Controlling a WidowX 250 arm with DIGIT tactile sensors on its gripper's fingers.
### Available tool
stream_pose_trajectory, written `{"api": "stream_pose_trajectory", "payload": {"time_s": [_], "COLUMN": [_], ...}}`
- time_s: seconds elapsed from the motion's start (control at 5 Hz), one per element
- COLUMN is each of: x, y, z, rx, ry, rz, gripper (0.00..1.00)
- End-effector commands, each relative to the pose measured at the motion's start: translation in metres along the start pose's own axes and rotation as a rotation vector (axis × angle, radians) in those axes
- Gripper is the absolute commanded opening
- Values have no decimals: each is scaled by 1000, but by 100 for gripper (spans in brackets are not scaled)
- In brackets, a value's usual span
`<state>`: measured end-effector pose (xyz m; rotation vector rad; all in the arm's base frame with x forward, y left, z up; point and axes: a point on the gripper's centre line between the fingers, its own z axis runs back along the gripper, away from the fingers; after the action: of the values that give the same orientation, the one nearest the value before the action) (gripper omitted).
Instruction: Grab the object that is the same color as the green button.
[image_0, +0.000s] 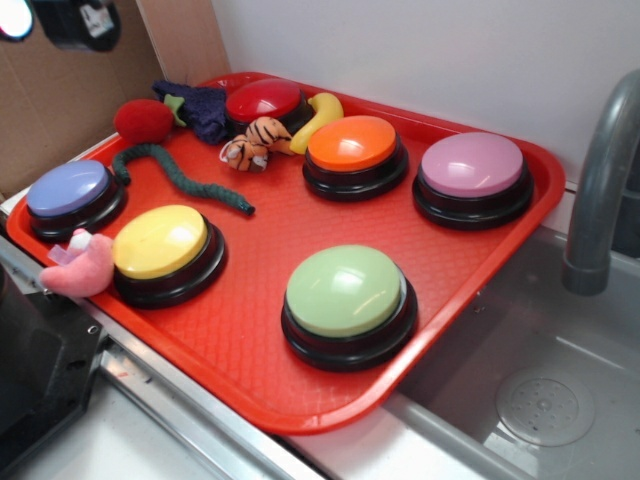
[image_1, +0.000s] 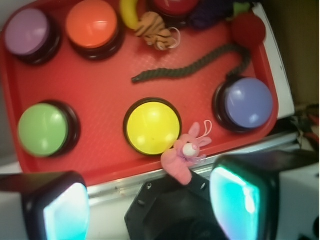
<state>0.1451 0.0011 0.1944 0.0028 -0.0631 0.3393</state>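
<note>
A red tray (image_0: 250, 330) sits on a steel surface (image_0: 470, 430) beside a sink, and it carries six dome buttons on black bases. The green button (image_0: 345, 290) is at the near right of the tray in the exterior view, and the yellow button (image_0: 160, 242) is to its left near the front edge. A blue-purple button (image_0: 68, 188) stands at the left end, an orange button (image_0: 352, 143) and a pale purple button (image_0: 472, 165) stand along the far side, and a red button (image_0: 264, 99) is in the far corner.

The dark green worm (image_0: 180, 176) lies flat on the tray floor in a wavy line. It lies between the blue-purple button and the orange button, just beyond the yellow button, and its left end curls up toward a red ball (image_0: 144, 120). The blue-purple button's base and the red ball are touching the worm at its curled end, as far as can be seen.

A small tiger toy (image_0: 256, 142) lies next to a yellow banana (image_0: 318, 120) near the red button, and a dark purple plush (image_0: 203, 108) rests at the far edge. A pink bunny (image_0: 80, 268) hangs over the front rim, touching the yellow button's base.

The hand (image_1: 150, 205) is wide open in the wrist view, its two fingers (image_1: 240, 200) well apart, and it holds nothing. It hangs off the tray on the near side, above the front rim and the bunny, well apart from the worm.
</note>
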Motion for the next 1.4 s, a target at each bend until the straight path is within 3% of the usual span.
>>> {"api": "stream_pose_trajectory", "payload": {"time_s": [0.0,0.2,0.8,1.0,1.2], "x": [44,56,88,89,87], "y": [31,37,45,45,46], "z": [-47,-68,-157,-175,-186], "rx": [-14,11,104,103,43], "ry": [-83,-117,-122,-75,-56], "rz": [467,674,904,927,947], "gripper": [100,100,100,100,100]}}
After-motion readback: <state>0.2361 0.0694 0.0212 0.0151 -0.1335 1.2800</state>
